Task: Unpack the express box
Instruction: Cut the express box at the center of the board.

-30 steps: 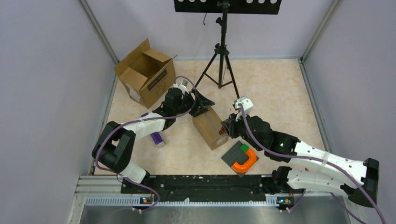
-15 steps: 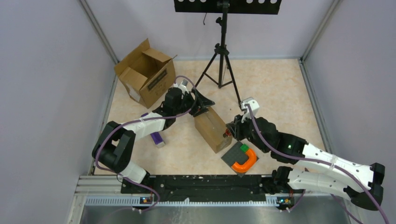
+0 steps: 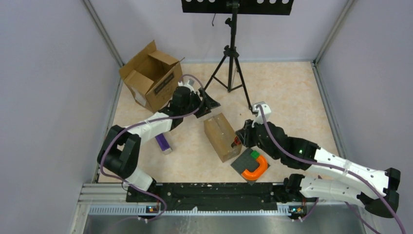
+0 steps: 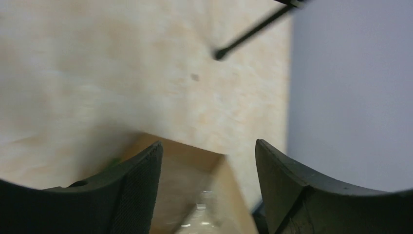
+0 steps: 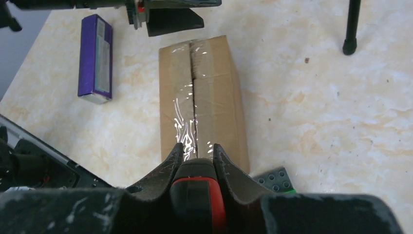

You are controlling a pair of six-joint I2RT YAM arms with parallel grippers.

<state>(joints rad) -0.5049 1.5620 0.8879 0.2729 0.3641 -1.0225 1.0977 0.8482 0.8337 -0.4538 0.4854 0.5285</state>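
A small brown taped express box (image 3: 221, 137) lies mid-floor; its top shows a slit tape seam in the right wrist view (image 5: 199, 92). My right gripper (image 3: 238, 139) is shut on a red-and-black box cutter (image 5: 197, 192) at the box's near end. My left gripper (image 3: 208, 103) is open, its fingers (image 4: 131, 190) spread just above the box's far end (image 4: 195, 195), not touching it.
A larger open cardboard box (image 3: 152, 75) stands at the back left. A purple flat packet (image 3: 163, 143) lies left of the express box. A grey plate with an orange U-piece and green brick (image 3: 251, 164) lies right of it. A black tripod (image 3: 232, 53) stands behind.
My left gripper has drawn back a little from the box's far end. My right gripper with the cutter shifted slightly at the box's near end.
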